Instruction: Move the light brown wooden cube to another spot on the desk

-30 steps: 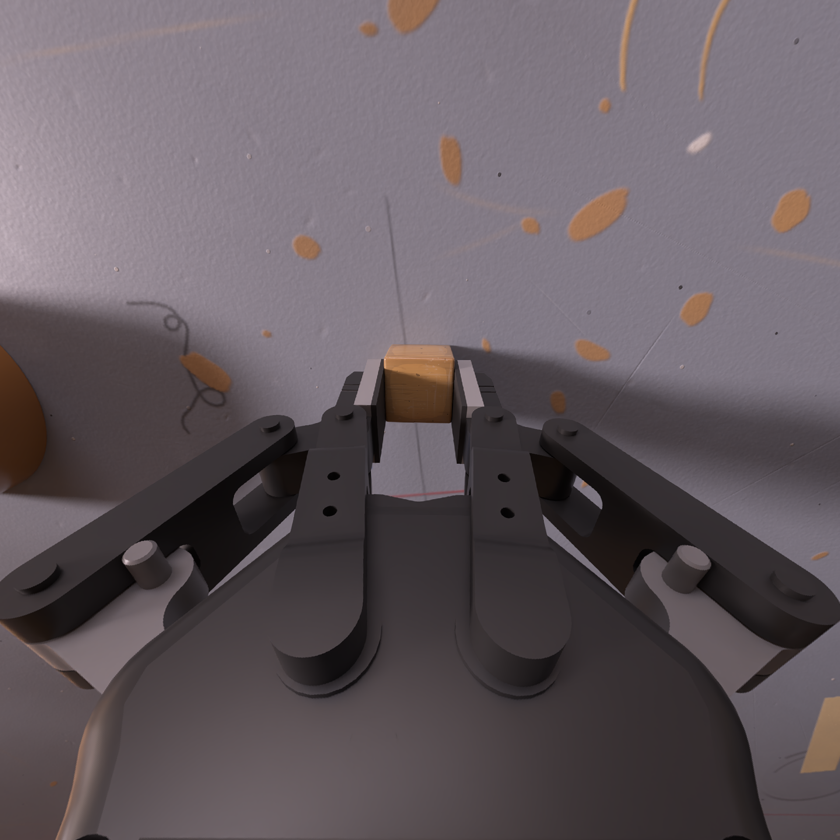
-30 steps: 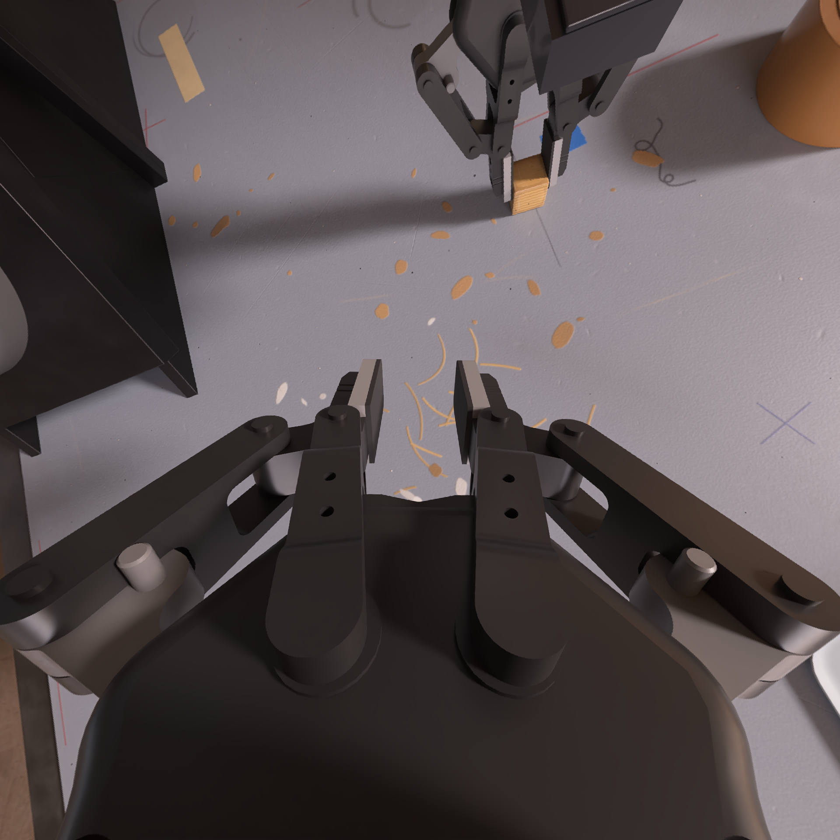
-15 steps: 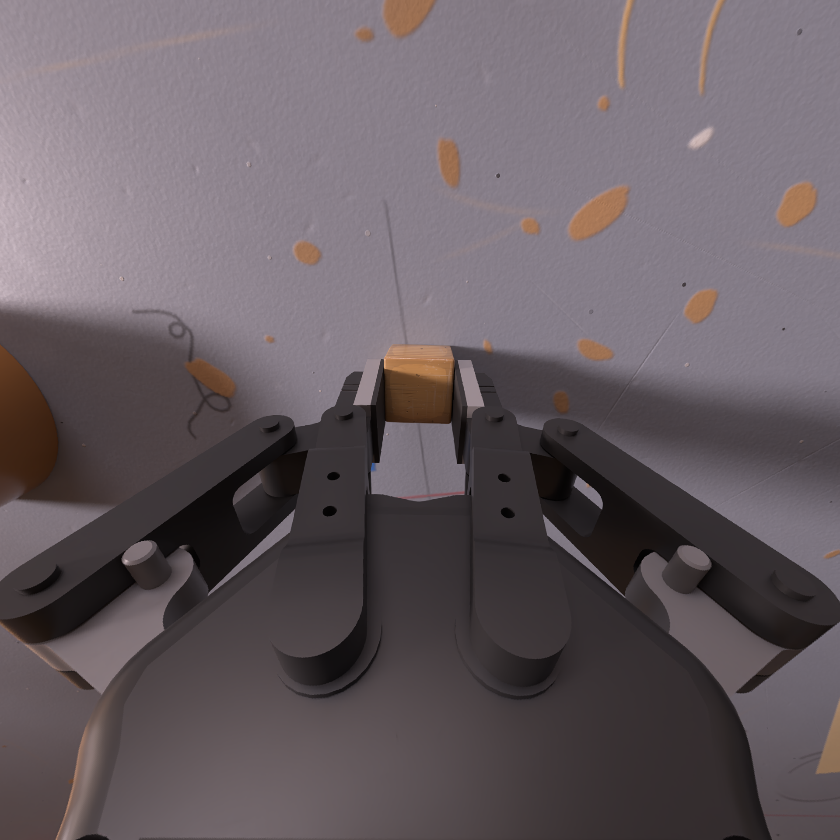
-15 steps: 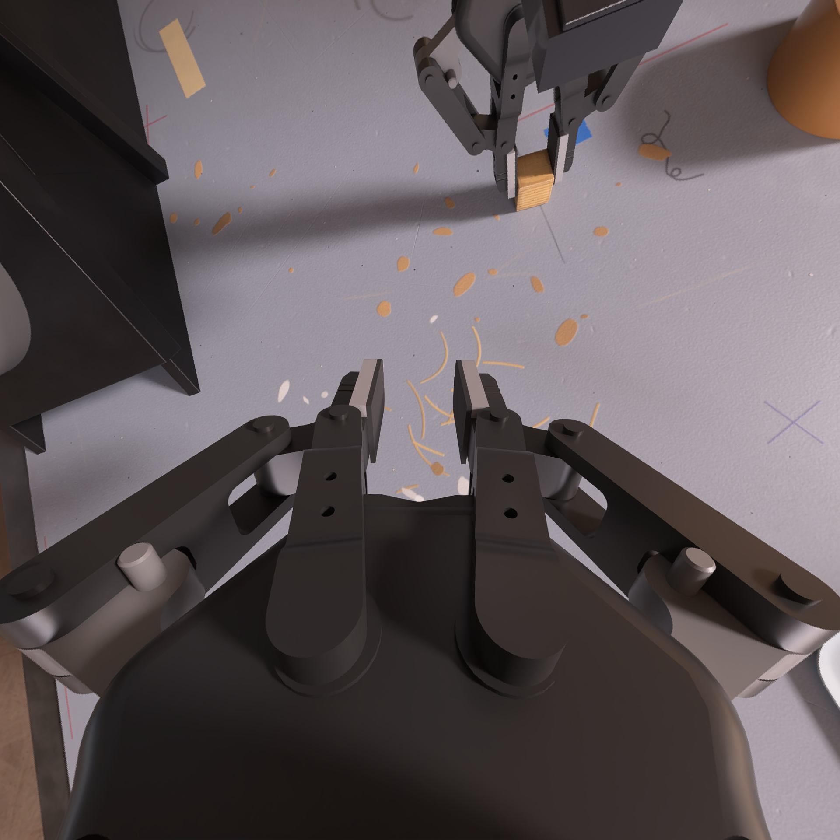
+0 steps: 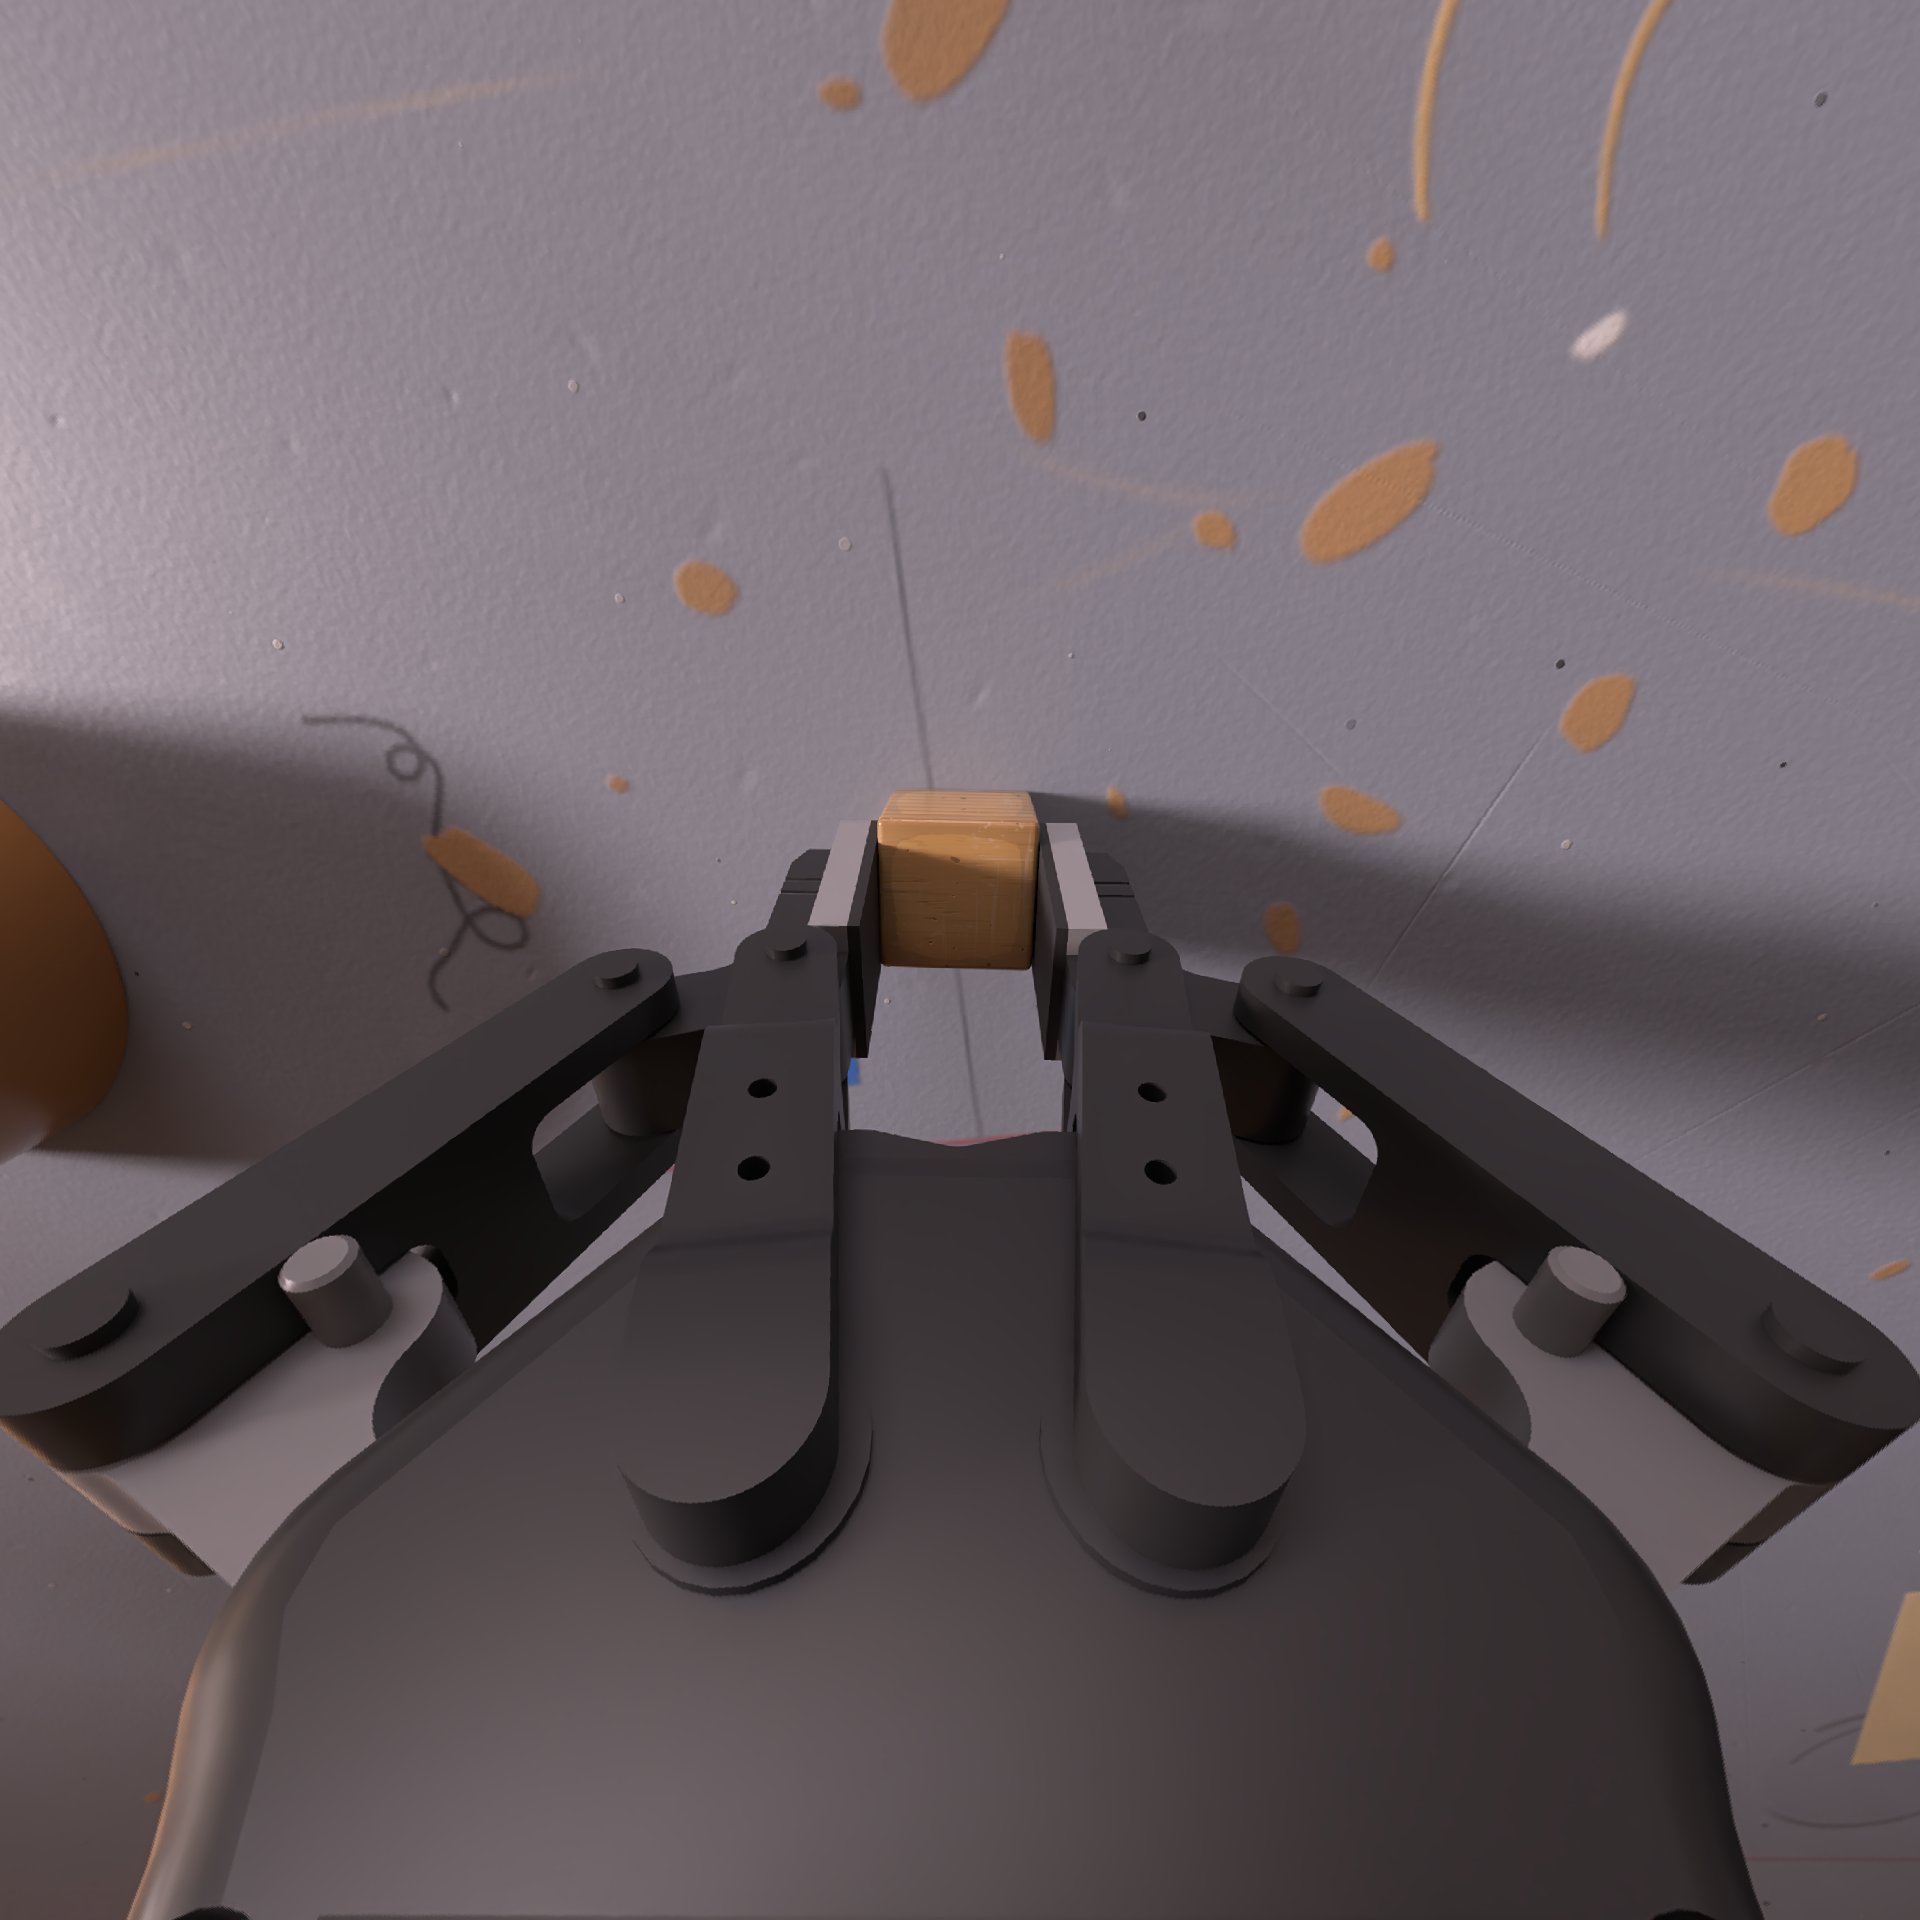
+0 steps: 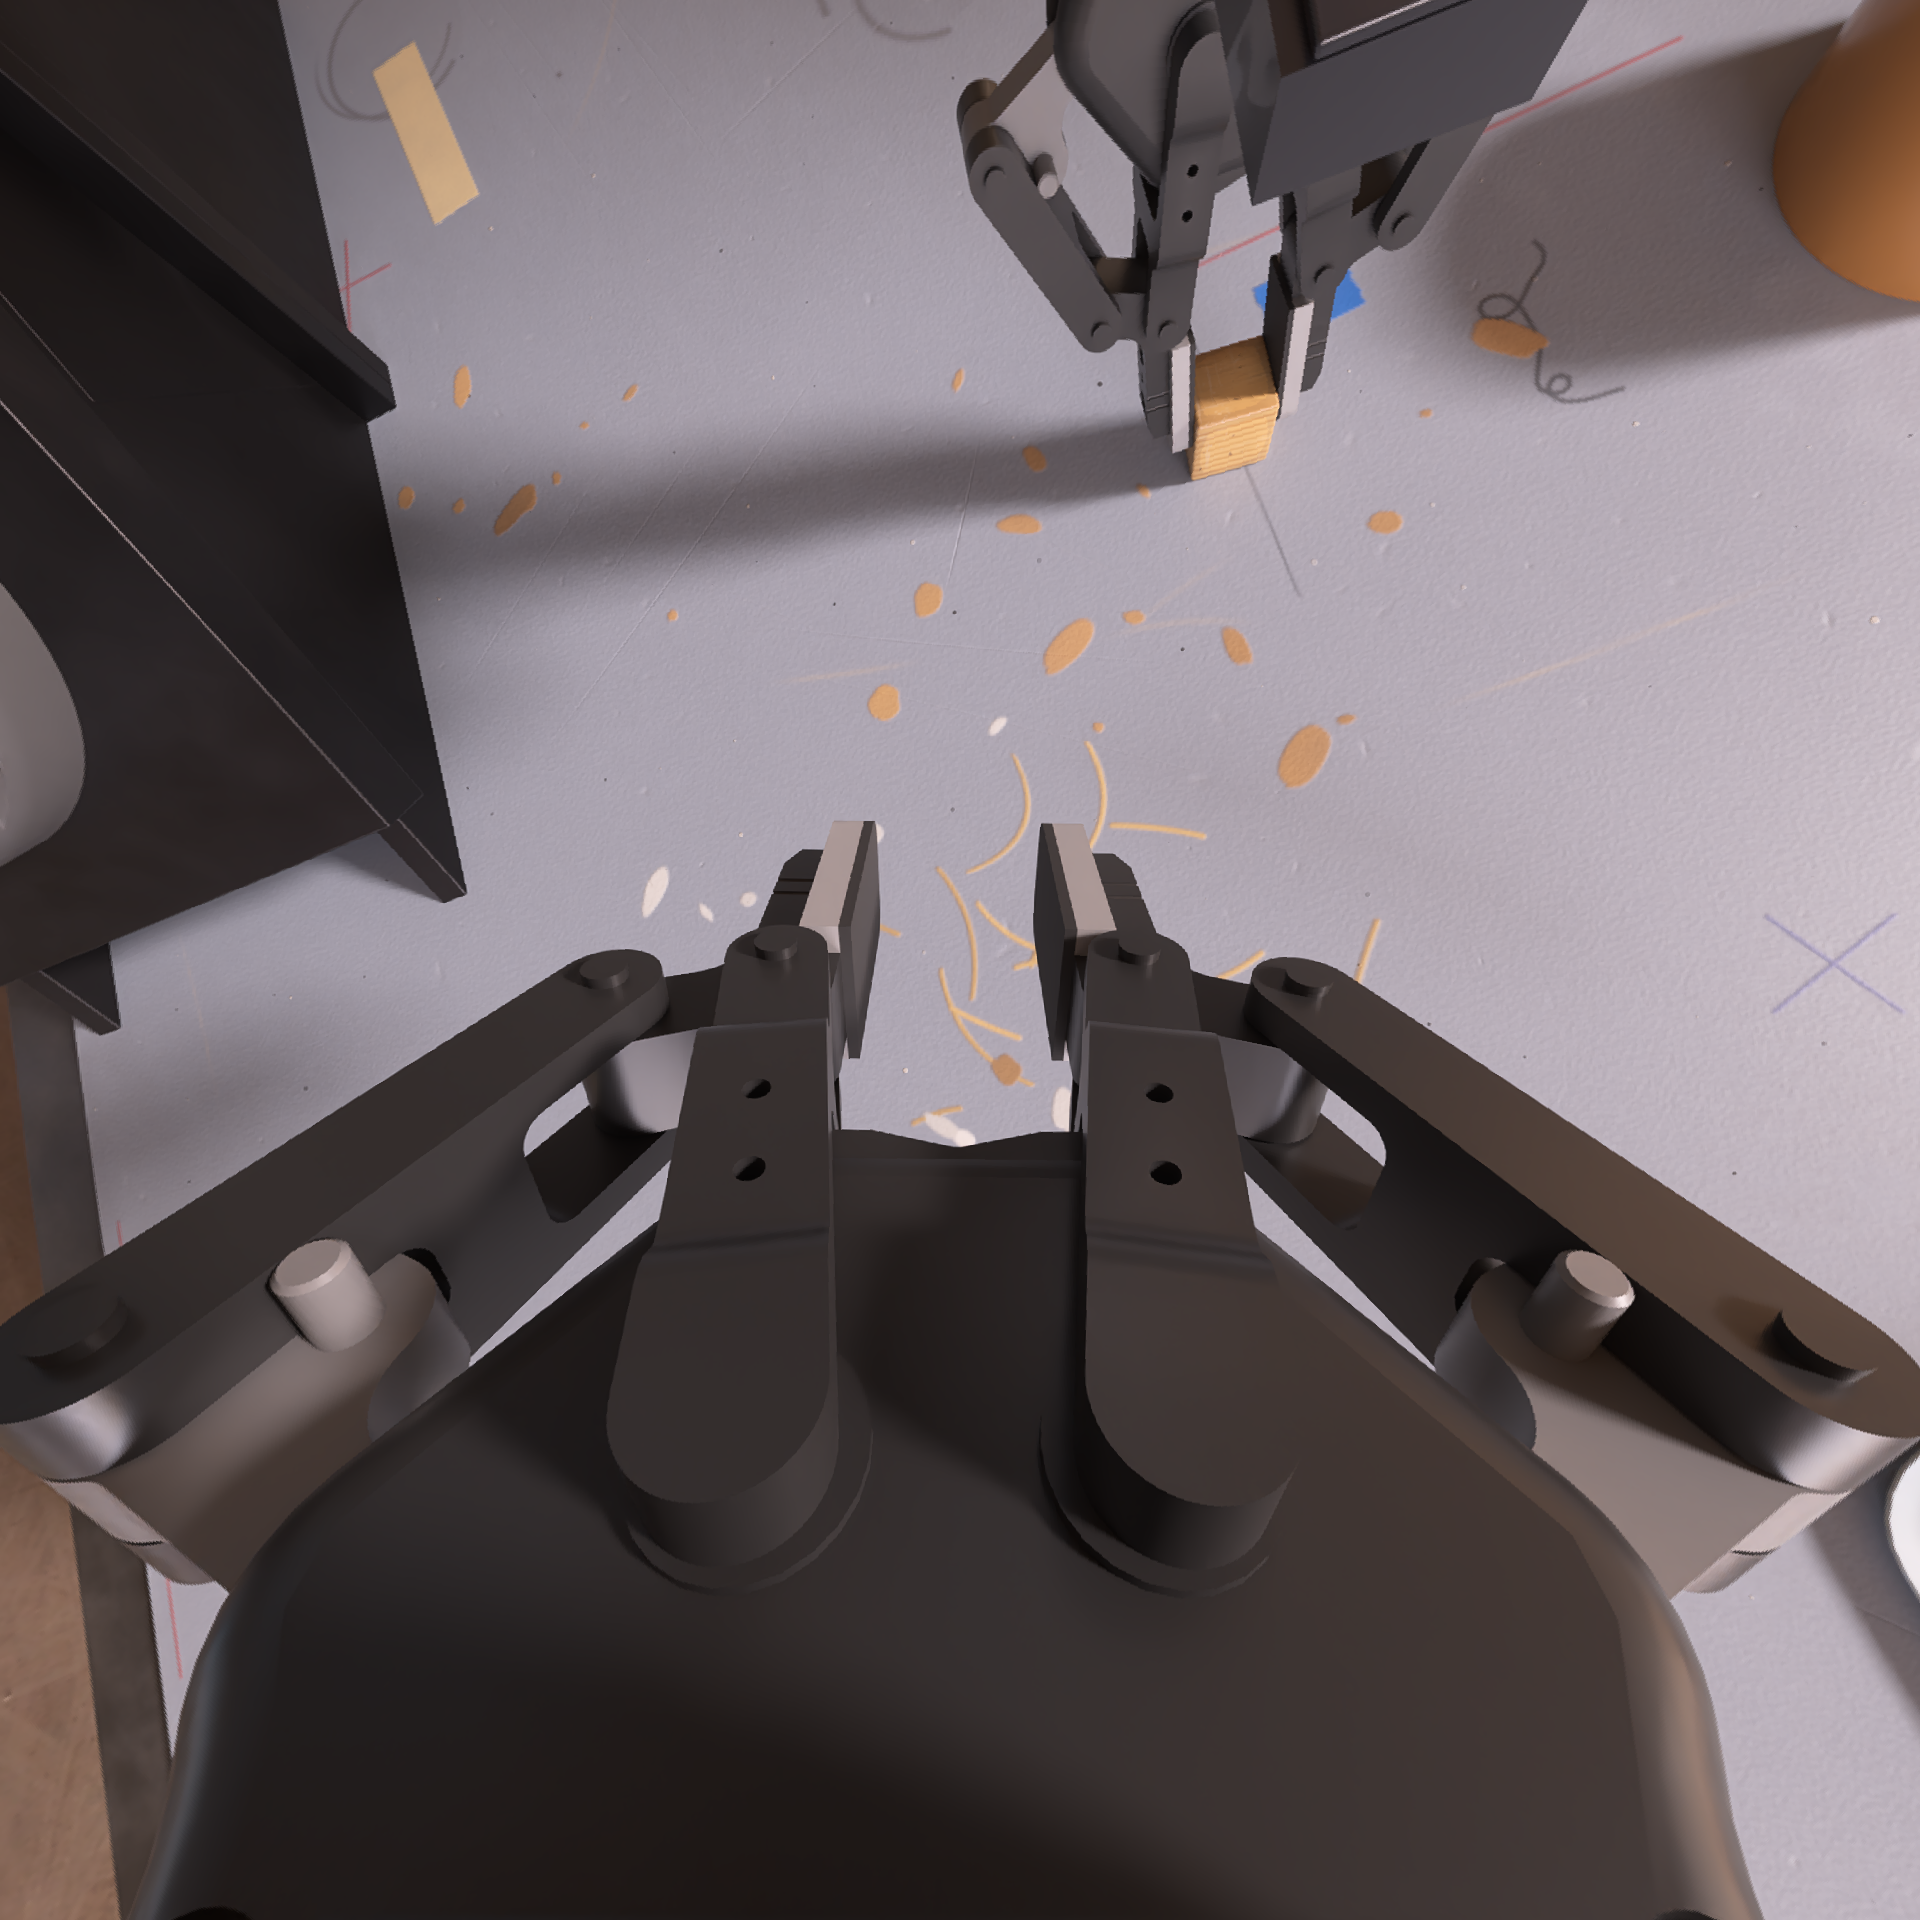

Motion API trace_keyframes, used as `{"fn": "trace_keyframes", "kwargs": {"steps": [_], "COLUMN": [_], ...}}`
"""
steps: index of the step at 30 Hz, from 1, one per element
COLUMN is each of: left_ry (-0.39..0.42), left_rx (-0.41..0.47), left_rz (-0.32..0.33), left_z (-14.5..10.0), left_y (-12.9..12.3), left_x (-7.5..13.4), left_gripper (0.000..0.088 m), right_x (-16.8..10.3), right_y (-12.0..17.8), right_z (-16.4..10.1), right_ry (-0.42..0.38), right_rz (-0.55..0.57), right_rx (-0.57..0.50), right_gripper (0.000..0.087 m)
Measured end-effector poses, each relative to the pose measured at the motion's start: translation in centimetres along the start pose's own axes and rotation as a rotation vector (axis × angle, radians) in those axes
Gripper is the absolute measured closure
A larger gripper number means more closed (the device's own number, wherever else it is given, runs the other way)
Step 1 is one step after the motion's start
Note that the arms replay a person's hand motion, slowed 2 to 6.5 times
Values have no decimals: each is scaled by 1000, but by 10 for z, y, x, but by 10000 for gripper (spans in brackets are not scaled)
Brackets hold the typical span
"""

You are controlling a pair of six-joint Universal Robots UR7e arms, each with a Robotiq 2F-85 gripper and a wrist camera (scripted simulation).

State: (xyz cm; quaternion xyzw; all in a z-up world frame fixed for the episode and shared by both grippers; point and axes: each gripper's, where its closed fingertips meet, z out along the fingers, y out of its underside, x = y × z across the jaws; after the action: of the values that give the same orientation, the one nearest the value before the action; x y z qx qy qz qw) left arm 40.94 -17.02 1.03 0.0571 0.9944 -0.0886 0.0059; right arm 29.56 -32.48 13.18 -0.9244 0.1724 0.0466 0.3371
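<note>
The left gripper (image 5: 958, 883) pinches the wooden cube (image 5: 957, 894) just above the gray desk (image 5: 520, 416). The right gripper (image 6: 956, 904) waits nearby, spread and holding nothing. The grab is done, but I think the cube must yet be set down somewhere else.

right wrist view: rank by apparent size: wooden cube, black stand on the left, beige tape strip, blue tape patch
1. black stand, by far the largest
2. beige tape strip
3. wooden cube, close to the strip, so that order is unsure
4. blue tape patch, partly hidden by the left gripper
</note>
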Motion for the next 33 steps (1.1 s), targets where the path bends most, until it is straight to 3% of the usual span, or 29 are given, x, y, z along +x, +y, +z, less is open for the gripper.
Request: {"fn": "trace_keyframes", "kwargs": {"steps": [11,15,18,28,33], "left_ry": [16,19,15,16,-26], "left_rx": [6,17,35,108,151], "left_rz": [-35,-40,-41,-43,-47], "left_z": [0,-1,-5,-33,-56], "left_y": [0,0,-1,0,5], "left_x": [0,0,-1,1,-2], "left_gripper": [628,465,465,421,420], "right_x": [-3,-4,-5,-7,-7], "right_y": [1,1,1,3,3], "right_z": [0,0,0,-1,-2], "right_ry": [-26,-34,-39,-48,-49], "right_rz": [8,9,10,12,15], "right_rx": [-4,-2,-1,-1,6], "right_gripper": [612,621,626,627,627]}}
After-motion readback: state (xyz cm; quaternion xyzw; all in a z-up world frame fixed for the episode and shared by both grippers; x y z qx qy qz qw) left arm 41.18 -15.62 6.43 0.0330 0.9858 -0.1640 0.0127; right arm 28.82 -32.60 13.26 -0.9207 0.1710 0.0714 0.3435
